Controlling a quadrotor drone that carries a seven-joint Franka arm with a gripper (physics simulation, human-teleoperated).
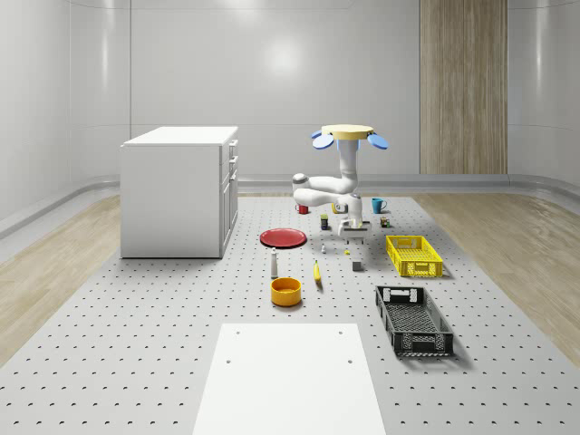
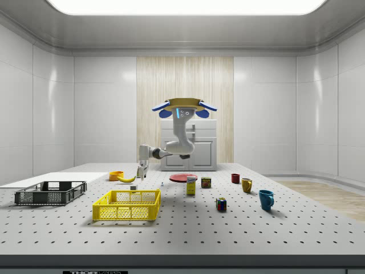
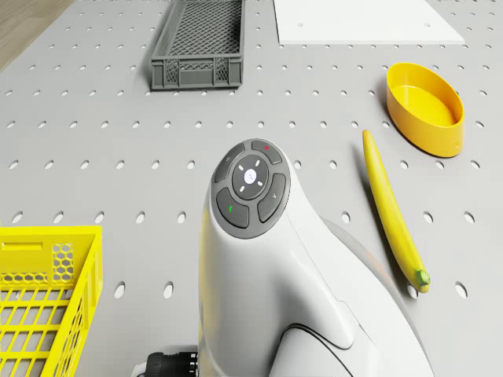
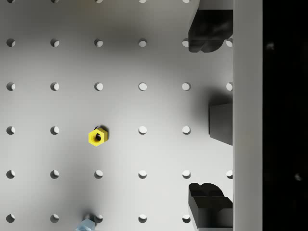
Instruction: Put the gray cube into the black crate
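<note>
grey perforated table (image 1: 136, 344) in a pale panelled room — the gripper (image 1: 350, 135) hovers over it, jaws (image 1: 353, 237) apart, poised above the gray cube (image 1: 357, 265). the black crate (image 1: 413, 320) sits near. no legible writing.

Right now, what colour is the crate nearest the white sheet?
Black, a mesh-walled crate, clearest in the whole-scene view.
</note>
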